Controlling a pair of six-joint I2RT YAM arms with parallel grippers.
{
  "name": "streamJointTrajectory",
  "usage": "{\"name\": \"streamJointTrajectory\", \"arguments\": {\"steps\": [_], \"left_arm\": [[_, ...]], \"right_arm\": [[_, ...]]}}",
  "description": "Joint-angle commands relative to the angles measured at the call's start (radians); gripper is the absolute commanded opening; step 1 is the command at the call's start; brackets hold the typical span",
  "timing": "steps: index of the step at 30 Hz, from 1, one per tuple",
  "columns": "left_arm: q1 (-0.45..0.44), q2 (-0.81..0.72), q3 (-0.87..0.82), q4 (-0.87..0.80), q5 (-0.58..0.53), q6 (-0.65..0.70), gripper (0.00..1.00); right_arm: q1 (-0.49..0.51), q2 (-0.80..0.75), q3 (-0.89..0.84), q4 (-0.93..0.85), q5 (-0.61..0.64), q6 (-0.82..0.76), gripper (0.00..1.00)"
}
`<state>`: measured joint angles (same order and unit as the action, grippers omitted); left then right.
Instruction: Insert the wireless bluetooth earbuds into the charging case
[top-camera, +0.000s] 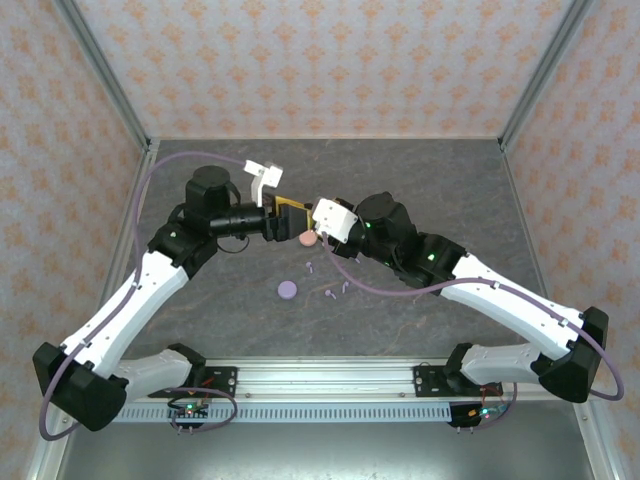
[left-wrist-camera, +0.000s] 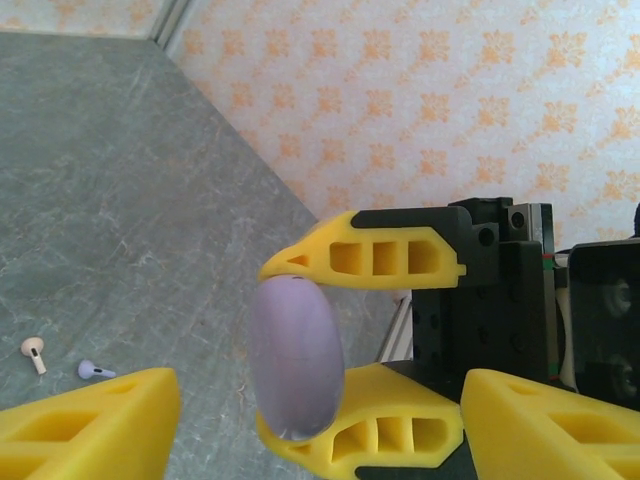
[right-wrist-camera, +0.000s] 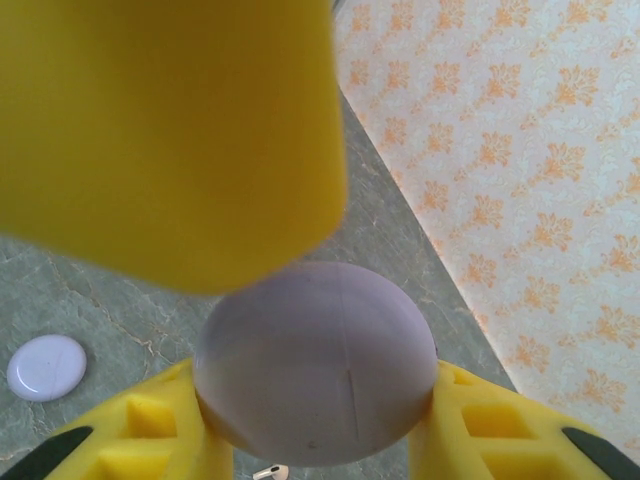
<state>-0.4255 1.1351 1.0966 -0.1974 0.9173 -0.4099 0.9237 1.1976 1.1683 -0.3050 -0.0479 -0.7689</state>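
Note:
A round mauve charging case (left-wrist-camera: 295, 360) hangs above the table, and my right gripper (right-wrist-camera: 312, 400) is shut on its rim. It is mostly hidden from above. My left gripper (left-wrist-camera: 320, 400) is open, its yellow fingers (left-wrist-camera: 90, 420) standing on either side of the case without touching it. One of those fingers is the big yellow blur (right-wrist-camera: 170, 130) just over the case in the right wrist view. Tiny stemmed earbuds (top-camera: 329, 294) lie loose on the table below, a pale one (left-wrist-camera: 34, 352) and a lavender one (left-wrist-camera: 93, 371) among them.
A second, lavender case (top-camera: 288, 290) lies shut on the grey table, in front of the grippers. Patterned walls close in the back and both sides. Both arms meet mid-table, with the cable of the right arm (top-camera: 380, 290) looping near the earbuds.

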Motion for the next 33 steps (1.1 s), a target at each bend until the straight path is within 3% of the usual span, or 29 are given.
{"name": "streamJointTrajectory", "arguments": {"steps": [1,26,33], "left_arm": [[-0.021,0.019,0.028,-0.007,0.032,0.021,0.7],[-0.055,0.109,0.039,-0.091,0.032,0.09,0.29],[-0.058,0.091,0.033,-0.084,0.005,0.119,0.19]], "right_arm": [[-0.002,0.001,0.004,0.032,0.006,-0.013,0.37],[-0.002,0.028,0.028,0.023,0.0,0.003,0.38],[-0.004,0.024,0.044,-0.042,-0.001,0.031,0.5]]}}
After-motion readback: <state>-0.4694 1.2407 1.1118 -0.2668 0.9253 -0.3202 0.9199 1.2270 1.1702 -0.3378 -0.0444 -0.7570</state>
